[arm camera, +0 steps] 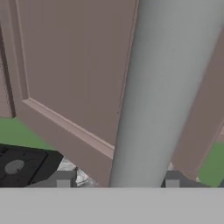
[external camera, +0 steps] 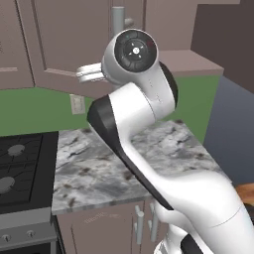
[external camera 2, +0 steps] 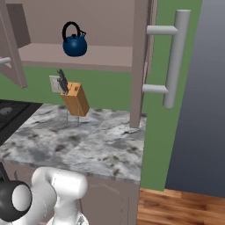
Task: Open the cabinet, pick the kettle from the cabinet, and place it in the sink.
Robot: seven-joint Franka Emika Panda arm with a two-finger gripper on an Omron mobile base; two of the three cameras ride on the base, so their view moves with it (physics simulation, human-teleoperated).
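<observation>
— Hand (arm camera: 118,183) straddles the cabinet's bar handle (arm camera: 164,92); whether I've clamped it, I cannot tell.
— Kettle (external camera 2: 74,42)?
— On the open cabinet (external camera 2: 79,55) shelf. Handle could slip.

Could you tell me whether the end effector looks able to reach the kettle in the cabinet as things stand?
Probably not yet: the end effector sits at a door's grey bar handle. The kettle stands exposed on the cabinet shelf, doors swung open.

Your arm's wrist (external camera: 135,52) sits against the cabinet (external camera: 64,44) door; the fingers straddle its handle. Grey handle (external camera: 118,19) rises just above.
</observation>
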